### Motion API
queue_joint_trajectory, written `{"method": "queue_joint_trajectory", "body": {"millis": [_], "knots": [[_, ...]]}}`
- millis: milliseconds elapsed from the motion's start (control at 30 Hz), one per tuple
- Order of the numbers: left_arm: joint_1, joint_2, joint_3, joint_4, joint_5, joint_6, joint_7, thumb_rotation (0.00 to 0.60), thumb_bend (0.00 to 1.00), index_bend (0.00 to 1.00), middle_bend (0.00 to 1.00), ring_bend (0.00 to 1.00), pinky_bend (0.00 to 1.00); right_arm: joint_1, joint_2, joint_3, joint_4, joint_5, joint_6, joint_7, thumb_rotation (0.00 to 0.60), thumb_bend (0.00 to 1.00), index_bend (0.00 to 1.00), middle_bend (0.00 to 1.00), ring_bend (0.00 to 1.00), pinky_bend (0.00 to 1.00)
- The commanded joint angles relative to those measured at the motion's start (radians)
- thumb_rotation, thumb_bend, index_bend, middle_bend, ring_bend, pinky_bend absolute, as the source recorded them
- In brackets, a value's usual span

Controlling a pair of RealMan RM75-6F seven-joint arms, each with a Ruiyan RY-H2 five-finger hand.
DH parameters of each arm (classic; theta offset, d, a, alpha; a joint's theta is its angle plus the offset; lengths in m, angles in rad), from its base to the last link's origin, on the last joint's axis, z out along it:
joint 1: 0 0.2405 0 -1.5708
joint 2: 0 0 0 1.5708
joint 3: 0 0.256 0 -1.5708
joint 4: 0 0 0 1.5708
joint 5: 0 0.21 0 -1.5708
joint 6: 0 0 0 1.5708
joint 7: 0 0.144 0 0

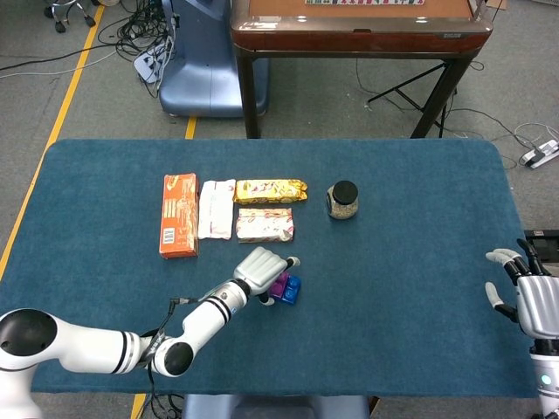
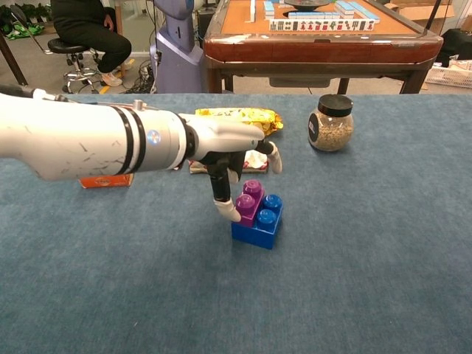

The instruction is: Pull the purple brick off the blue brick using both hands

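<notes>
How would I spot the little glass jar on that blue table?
Start at the blue table and find the row of snack packets near its far side. Just right of them stands the jar: the only upright round thing, black-lidded, filled with pale grains.

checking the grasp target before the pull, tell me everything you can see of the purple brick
The purple brick is a small, glossy plastic block with two round studs on top. It sits upright, still seated on the left half of the blue brick, whose own two studs show beside it. The stack stands on the blue table cloth, in front of the snack packets. The left hand hangs over it, one fingertip at its left side; actual contact cannot be confirmed.
</notes>
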Motion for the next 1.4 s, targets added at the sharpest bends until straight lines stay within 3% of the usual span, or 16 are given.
{"method": "queue_joint_trajectory", "body": {"millis": [33,700,1400], "knots": [[-0.018,-0.008,0.014,0.016,-0.028,0.007,0.002,0.600,0.03,0.23,1.00,0.94,1.00,0.001,-0.001,0.000,0.001,0.001,-0.002,0.002,0.600,0.32,0.32,0.31,0.31,0.52],[-0.062,-0.038,0.067,0.065,-0.091,0.030,-0.025,0.600,0.03,0.32,1.00,0.96,1.00,0.006,-0.009,-0.004,0.012,0.001,-0.015,0.004,0.600,0.32,0.32,0.31,0.31,0.52],[-0.058,-0.050,0.071,0.082,-0.078,0.023,-0.082,0.600,0.03,0.46,1.00,0.96,1.00,0.014,-0.019,-0.006,0.026,0.002,-0.029,0.011,0.600,0.32,0.32,0.31,0.31,0.52]]}}
